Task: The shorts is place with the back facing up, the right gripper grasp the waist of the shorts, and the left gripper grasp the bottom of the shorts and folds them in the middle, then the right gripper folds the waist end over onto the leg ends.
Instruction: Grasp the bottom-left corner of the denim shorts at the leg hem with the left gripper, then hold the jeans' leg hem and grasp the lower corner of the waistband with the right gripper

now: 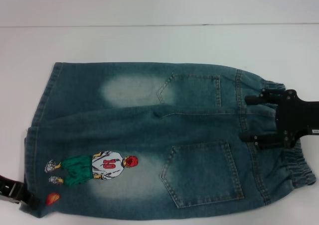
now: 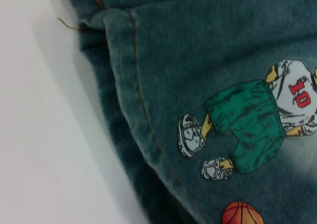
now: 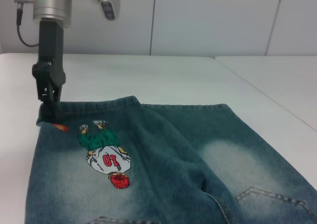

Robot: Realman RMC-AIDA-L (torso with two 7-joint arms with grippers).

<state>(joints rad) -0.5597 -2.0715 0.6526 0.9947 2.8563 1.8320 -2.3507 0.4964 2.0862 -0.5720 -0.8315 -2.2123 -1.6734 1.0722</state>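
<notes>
The blue denim shorts (image 1: 149, 135) lie flat on the white table, back pockets up, with the cartoon print (image 1: 99, 168) on the nearer leg. The ruffled waist (image 1: 299, 168) is at the right and the leg hems (image 1: 42, 100) are at the left. My right gripper (image 1: 244, 118) hovers open over the waist, one finger on each side of the centre seam. My left gripper (image 1: 20, 195) sits at the near hem corner beside the orange ball (image 1: 52, 198). In the right wrist view the left gripper (image 3: 49, 105) looks pinched shut on that hem (image 3: 99, 102). The left wrist view shows the hem (image 2: 138, 100) close up.
White table (image 1: 149, 41) stretches around the shorts, with bare surface beyond the far leg and left of the hems. A white wall (image 3: 198, 16) stands behind the table, and a second tabletop (image 3: 277, 80) adjoins it.
</notes>
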